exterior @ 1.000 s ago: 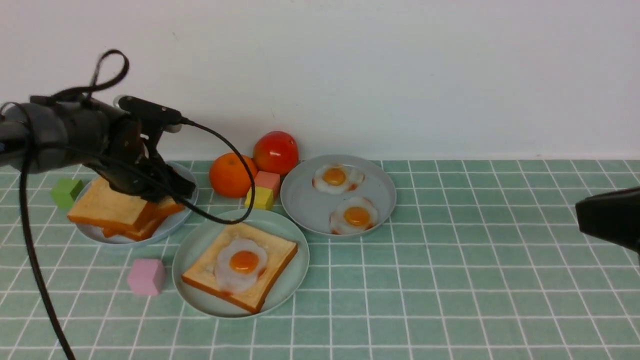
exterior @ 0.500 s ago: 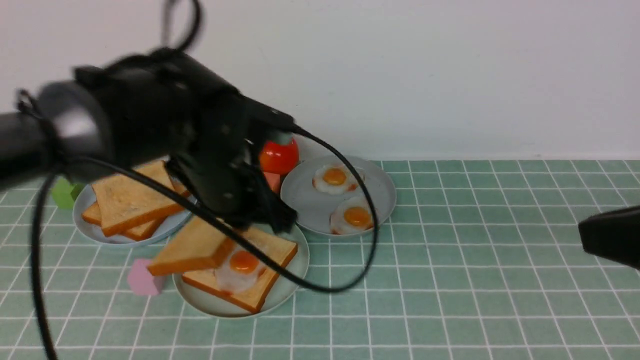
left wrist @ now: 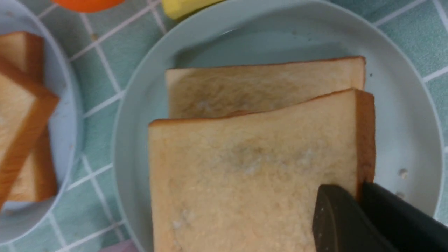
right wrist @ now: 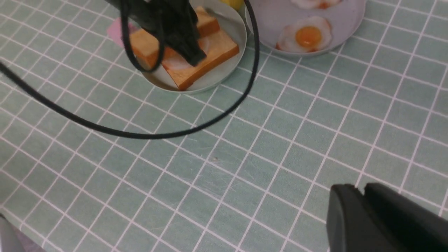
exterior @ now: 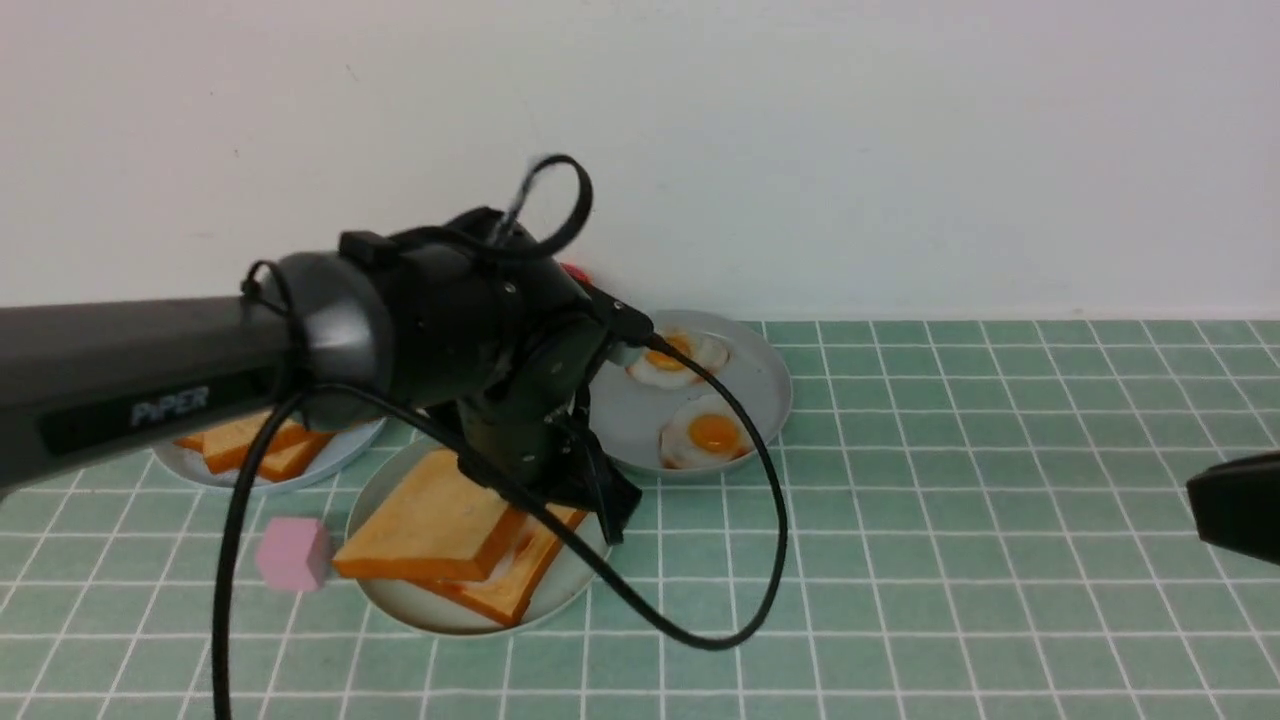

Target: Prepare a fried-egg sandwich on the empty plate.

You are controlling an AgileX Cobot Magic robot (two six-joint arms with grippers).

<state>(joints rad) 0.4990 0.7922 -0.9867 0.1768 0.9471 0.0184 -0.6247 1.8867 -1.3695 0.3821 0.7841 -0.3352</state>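
A green-tiled surface runs back to a white wall. The left arm stretches over the mint plate and hides most of what lies at the plate's twelve o'clock. The left jaws are closed on the top toast slice, pinching its crust at the plate's three o'clock side. That slice lies tilted over the lower slice. The fried egg between them shows only as a white sliver. The right jaws, partly cut off at the surface's four o'clock edge, hang closed and empty.

Plain white wall behind green-tiled tabletop.
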